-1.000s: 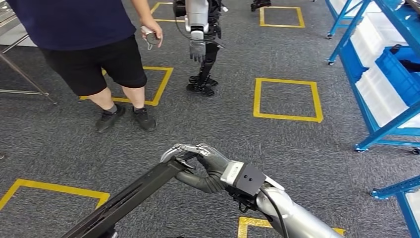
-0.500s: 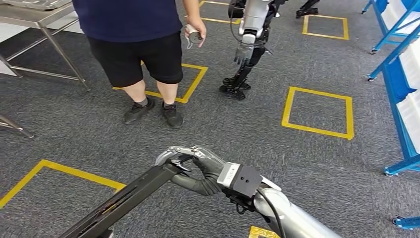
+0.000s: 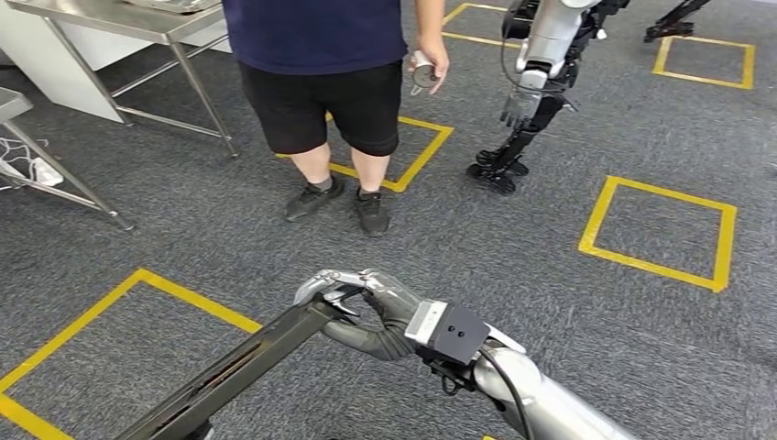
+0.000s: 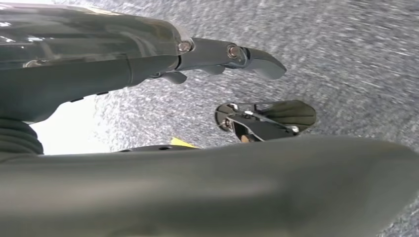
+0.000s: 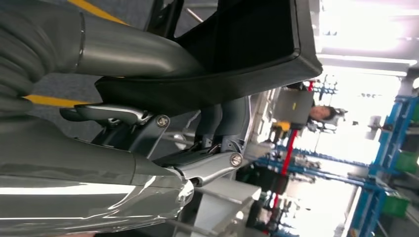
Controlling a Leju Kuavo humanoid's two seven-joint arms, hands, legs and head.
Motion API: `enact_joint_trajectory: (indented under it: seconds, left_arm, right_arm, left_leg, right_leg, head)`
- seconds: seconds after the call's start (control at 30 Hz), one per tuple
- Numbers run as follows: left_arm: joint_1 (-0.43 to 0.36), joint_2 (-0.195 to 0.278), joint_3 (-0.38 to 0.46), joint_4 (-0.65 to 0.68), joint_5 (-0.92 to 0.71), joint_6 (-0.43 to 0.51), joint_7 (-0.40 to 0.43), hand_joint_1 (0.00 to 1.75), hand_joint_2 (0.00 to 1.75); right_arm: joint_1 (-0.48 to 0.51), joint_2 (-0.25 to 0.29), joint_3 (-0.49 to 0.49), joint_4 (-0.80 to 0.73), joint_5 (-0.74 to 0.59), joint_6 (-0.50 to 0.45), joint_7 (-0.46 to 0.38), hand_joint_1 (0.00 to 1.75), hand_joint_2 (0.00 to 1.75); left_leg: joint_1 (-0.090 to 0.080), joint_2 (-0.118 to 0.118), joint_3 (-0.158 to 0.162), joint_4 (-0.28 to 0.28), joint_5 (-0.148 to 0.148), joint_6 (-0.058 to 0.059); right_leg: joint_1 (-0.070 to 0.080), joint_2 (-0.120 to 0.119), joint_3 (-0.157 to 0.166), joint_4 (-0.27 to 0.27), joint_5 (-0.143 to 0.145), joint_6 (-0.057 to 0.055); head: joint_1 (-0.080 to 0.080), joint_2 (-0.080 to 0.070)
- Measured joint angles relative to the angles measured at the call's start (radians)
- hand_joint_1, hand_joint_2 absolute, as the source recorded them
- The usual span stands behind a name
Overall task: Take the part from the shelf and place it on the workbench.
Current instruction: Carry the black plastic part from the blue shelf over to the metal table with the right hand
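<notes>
Right hand [image 3: 366,307] pinching one end of the long black part [image 3: 229,371]; cantilevered beyond the fingers, the part may pivot and slip.

Grey carpet floor [image 3: 183,247], yellow squares [image 3: 660,229]

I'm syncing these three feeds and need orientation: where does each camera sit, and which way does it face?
Head view: high on the body, looking down at carpet; right hand grips the long black part; person ahead.
Left wrist view: behind the left hand, facing blurred carpet.
Right wrist view: behind the right hand, facing the part.
Shared: head and right wrist views both show the part.
</notes>
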Motion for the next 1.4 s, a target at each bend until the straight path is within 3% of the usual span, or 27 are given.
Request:
enact_joint_trajectory:
  seconds: [0.03, 0.07, 0.1, 0.17, 0.23, 0.3, 0.37, 0.43, 0.5, 0.53, 0.57, 0.63, 0.67, 0.73, 0.8, 0.87, 0.97, 1.03, 1.07, 1.17, 1.23, 1.3, 1.33, 1.4]
  left_arm:
    - [0.002, 0.000, 0.000, 0.000, 0.000, -0.001, 0.001, 0.00, 1.75]
    - [0.004, 0.000, 0.000, 0.000, 0.000, -0.002, 0.001, 0.00, 1.75]
    - [0.005, 0.000, 0.000, 0.000, 0.000, -0.003, 0.001, 0.00, 1.75]
    - [0.004, 0.000, 0.000, 0.000, 0.000, -0.006, 0.001, 0.00, 1.75]
    - [0.003, -0.001, 0.000, 0.000, -0.001, -0.008, -0.002, 0.00, 1.75]
    - [0.005, -0.001, 0.000, 0.000, -0.001, -0.008, -0.008, 0.00, 1.75]
    - [0.005, -0.001, 0.000, 0.000, -0.001, -0.009, -0.012, 0.00, 1.75]
    - [0.000, -0.002, 0.000, 0.000, -0.003, -0.010, -0.013, 0.00, 1.75]
    - [-0.002, -0.003, 0.000, 0.000, -0.006, -0.011, -0.013, 0.00, 1.75]
    - [-0.002, -0.003, 0.000, 0.000, -0.007, -0.011, -0.013, 0.00, 1.75]
    - [-0.002, -0.004, 0.000, 0.000, -0.007, -0.012, -0.013, 0.00, 1.75]
    - [-0.004, -0.004, 0.000, 0.000, -0.008, -0.012, -0.013, 0.00, 1.75]
    - [-0.006, -0.004, 0.000, 0.000, -0.008, -0.013, -0.014, 0.00, 1.75]
    - [-0.006, -0.005, 0.000, 0.000, -0.008, -0.013, -0.014, 0.00, 1.75]
    - [-0.003, -0.004, 0.000, 0.000, -0.008, -0.014, -0.014, 0.00, 1.75]
    - [-0.001, -0.004, 0.000, 0.000, -0.008, -0.014, -0.014, 0.00, 1.75]
    - [-0.006, -0.005, 0.000, 0.000, -0.008, -0.015, -0.014, 0.00, 1.75]
    - [-0.005, -0.005, 0.000, 0.000, -0.008, -0.016, -0.014, 0.00, 1.75]
    - [-0.003, -0.005, 0.000, 0.000, -0.008, -0.016, -0.014, 0.00, 1.75]
    - [-0.004, -0.005, 0.000, 0.000, -0.008, -0.016, -0.014, 0.00, 1.75]
    - [-0.006, -0.005, 0.000, 0.000, -0.006, -0.016, -0.014, 0.00, 1.75]
    - [-0.003, -0.006, 0.000, 0.001, -0.001, -0.017, -0.012, 0.00, 1.75]
    - [0.000, -0.006, 0.000, 0.001, 0.003, -0.018, -0.011, 0.00, 1.75]
    - [0.001, -0.006, 0.002, 0.001, 0.013, -0.023, -0.005, 0.00, 1.75]
  right_arm:
    - [0.006, -0.005, 0.000, 0.000, 0.000, -0.001, 0.001, 1.75, 1.75]
    - [0.011, -0.010, 0.000, 0.000, 0.000, -0.003, 0.001, 1.75, 1.75]
    - [0.016, -0.015, 0.000, 0.000, 0.000, -0.004, 0.002, 1.75, 1.75]
    - [0.023, -0.022, 0.000, 0.000, 0.001, -0.007, 0.002, 1.75, 1.75]
    - [0.028, -0.029, -0.001, 0.000, 0.002, -0.011, 0.002, 1.75, 1.75]
    - [0.032, -0.034, -0.003, -0.003, 0.003, -0.016, 0.002, 1.75, 1.75]
    - [0.038, -0.039, -0.006, -0.007, 0.004, -0.019, 0.001, 1.75, 1.75]
    - [0.047, -0.048, -0.009, -0.010, 0.008, -0.019, 0.000, 1.75, 1.75]
    - [0.057, -0.056, -0.010, -0.011, 0.014, -0.019, 0.000, 1.75, 1.75]
    - [0.059, -0.058, -0.010, -0.011, 0.017, -0.019, 0.000, 1.75, 1.75]
    - [0.060, -0.058, -0.010, -0.012, 0.019, -0.019, 0.000, 1.75, 1.75]
    - [0.060, -0.060, -0.010, -0.014, 0.022, -0.019, 0.001, 1.75, 1.75]
    - [0.059, -0.060, -0.010, -0.015, 0.023, -0.019, 0.001, 1.75, 1.75]
    - [0.059, -0.061, -0.010, -0.017, 0.026, -0.019, 0.002, 1.75, 1.75]
    - [0.058, -0.062, -0.010, -0.019, 0.028, -0.019, 0.002, 1.75, 1.75]
    - [0.057, -0.061, -0.010, -0.023, 0.032, -0.019, 0.003, 1.75, 1.75]
    - [0.059, -0.062, -0.010, -0.026, 0.035, -0.019, 0.004, 1.75, 1.75]
    - [0.060, -0.062, -0.010, -0.026, 0.035, -0.019, 0.006, 1.75, 1.75]
    - [0.061, -0.062, -0.010, -0.026, 0.035, -0.019, 0.007, 1.75, 1.75]
    - [0.060, -0.062, -0.010, -0.028, 0.035, -0.019, 0.009, 1.75, 1.75]
    - [0.060, -0.062, -0.009, -0.029, 0.037, -0.019, 0.009, 1.75, 1.75]
    - [0.061, -0.062, -0.009, -0.029, 0.040, -0.018, 0.008, 1.75, 1.75]
    - [0.062, -0.062, -0.008, -0.029, 0.042, -0.018, 0.006, 1.75, 1.75]
    - [0.064, -0.062, -0.008, -0.029, 0.045, -0.016, 0.001, 1.75, 1.75]
  left_leg:
    - [0.002, 0.003, -0.001, 0.000, 0.012, -0.003]
    - [0.004, 0.008, 0.019, -0.040, 0.040, -0.004]
    - [0.005, 0.023, 0.054, -0.110, 0.078, -0.004]
    - [-0.003, 0.070, 0.114, -0.228, 0.123, 0.006]
    - [-0.013, 0.091, 0.127, -0.258, 0.122, 0.022]
    - [-0.013, 0.073, 0.126, -0.262, 0.122, 0.037]
    - [-0.010, 0.053, 0.129, -0.268, 0.125, 0.051]
    - [-0.008, 0.030, 0.131, -0.270, 0.126, 0.060]
    - [-0.010, 0.005, 0.133, -0.270, 0.125, 0.064]
    - [-0.011, -0.008, 0.135, -0.270, 0.125, 0.064]
    - [-0.011, -0.022, 0.137, -0.269, 0.124, 0.064]
    - [-0.012, -0.049, 0.141, -0.268, 0.122, 0.060]
    - [-0.012, -0.062, 0.141, -0.266, 0.120, 0.057]
    - [-0.010, -0.083, 0.137, -0.264, 0.119, 0.048]
    - [-0.007, -0.098, 0.134, -0.265, 0.119, 0.036]
    - [-0.008, -0.075, 0.122, -0.239, 0.098, 0.026]
    - [-0.005, -0.010, 0.043, -0.070, 0.012, 0.010]
    - [-0.001, 0.001, 0.007, 0.005, -0.005, 0.003]
    - [0.001, 0.004, 0.016, -0.012, 0.014, 0.002]
    - [-0.004, 0.052, 0.111, -0.200, 0.103, 0.011]
    - [-0.013, 0.077, 0.138, -0.258, 0.115, 0.023]
    - [-0.017, 0.064, 0.137, -0.260, 0.112, 0.035]
    - [-0.015, 0.054, 0.138, -0.263, 0.114, 0.041]
    - [-0.010, 0.037, 0.141, -0.270, 0.118, 0.053]
  right_leg:
    - [0.000, -0.012, 0.003, 0.000, -0.003, 0.002]
    - [-0.001, -0.024, 0.008, 0.000, -0.007, 0.004]
    - [-0.001, -0.034, 0.013, 0.000, -0.011, 0.008]
    - [0.003, -0.051, 0.022, 0.001, -0.020, 0.019]
    - [0.008, -0.068, 0.028, 0.001, -0.027, 0.030]
    - [0.005, -0.078, 0.035, 0.000, -0.034, 0.040]
    - [0.001, -0.040, 0.024, 0.036, -0.063, 0.047]
    - [0.000, 0.012, -0.034, 0.154, -0.123, 0.047]
    - [0.001, 0.026, -0.103, 0.274, -0.158, 0.047]
    - [0.001, 0.028, -0.118, 0.289, -0.146, 0.046]
    - [0.001, 0.031, -0.114, 0.262, -0.115, 0.045]
    - [0.001, 0.058, -0.068, 0.132, -0.031, 0.039]
    - [0.000, 0.076, -0.045, 0.072, -0.004, 0.037]
    - [0.001, 0.098, -0.024, 0.019, 0.009, 0.032]
    - [0.001, 0.083, -0.020, 0.013, 0.009, 0.025]
    - [-0.003, 0.061, -0.015, 0.007, 0.011, 0.015]
    - [-0.004, 0.020, -0.010, 0.005, 0.006, 0.006]
    - [-0.003, -0.005, -0.007, 0.006, 0.002, 0.006]
    - [-0.003, -0.017, -0.004, 0.006, -0.001, 0.007]
    - [-0.001, -0.049, 0.011, 0.007, -0.013, 0.019]
    - [0.003, -0.066, 0.018, 0.007, -0.020, 0.030]
    - [0.004, -0.083, 0.024, 0.003, -0.024, 0.041]
    - [0.002, -0.078, 0.027, 0.005, -0.029, 0.045]
    - [-0.001, -0.033, 0.008, 0.053, -0.064, 0.051]
  head:
    - [0.000, 0.000]
    - [0.000, 0.000]
    - [0.000, 0.000]
    - [0.000, 0.000]
    - [0.001, 0.000]
    - [0.001, 0.000]
    - [0.002, 0.000]
    - [0.002, 0.000]
    - [0.002, 0.000]
    - [0.002, 0.000]
    - [0.002, 0.000]
    - [0.002, 0.000]
    - [0.002, 0.000]
    - [0.002, 0.000]
    - [0.002, 0.000]
    - [0.001, 0.000]
    - [0.000, 0.000]
    - [0.000, 0.000]
    - [0.000, 0.000]
    - [0.000, 0.000]
    - [0.001, 0.000]
    - [0.001, 0.000]
    - [0.001, 0.000]
    - [0.002, 0.000]
